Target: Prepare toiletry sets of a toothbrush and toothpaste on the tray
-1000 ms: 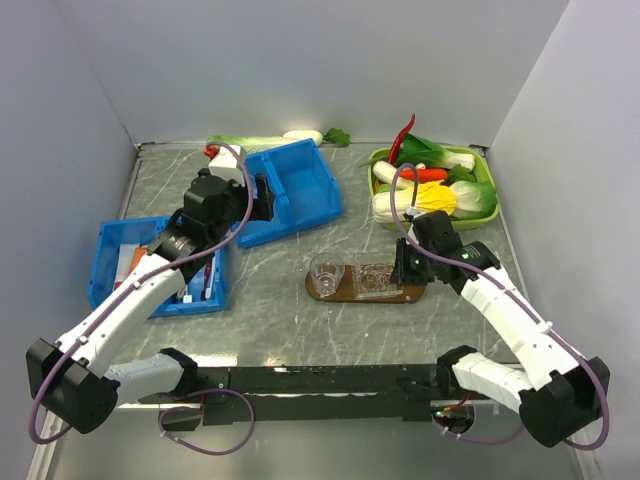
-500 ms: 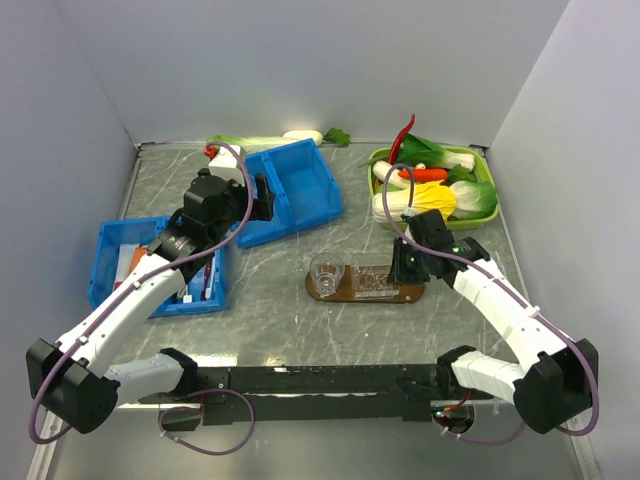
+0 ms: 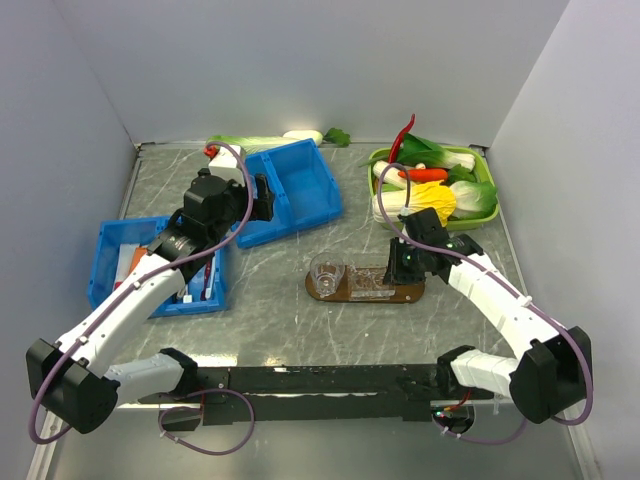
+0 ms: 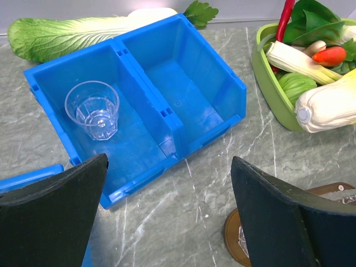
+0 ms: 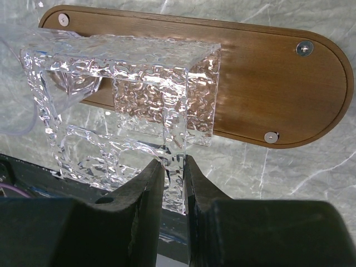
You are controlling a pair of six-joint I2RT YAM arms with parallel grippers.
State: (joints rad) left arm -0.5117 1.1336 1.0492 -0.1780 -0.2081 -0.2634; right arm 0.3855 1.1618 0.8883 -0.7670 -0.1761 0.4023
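The dark-brown wooden tray (image 3: 342, 294) lies mid-table and fills the top of the right wrist view (image 5: 267, 72). A round clear cup (image 3: 324, 270) stands on its left end. My right gripper (image 3: 403, 262) (image 5: 173, 167) is shut on the wall of a clear textured square cup (image 5: 122, 83) (image 3: 375, 279) and holds it over the tray's middle. My left gripper (image 3: 262, 196) (image 4: 167, 167) is open and empty, above the table in front of the far blue bin. Another clear cup (image 4: 92, 109) stands in that bin. Brushes (image 3: 198, 280) and tubes lie in the near-left blue bin, partly hidden by my left arm.
The two-compartment blue bin (image 3: 300, 190) (image 4: 183, 83) sits at the back centre, the second blue bin (image 3: 112, 262) at the left. A green tray of vegetables (image 3: 432, 185) (image 4: 278, 83) stands at the back right. A cabbage leaf (image 4: 67, 36) lies along the back edge.
My right gripper has moved left along the tray with the square cup in it. My left arm has not moved.
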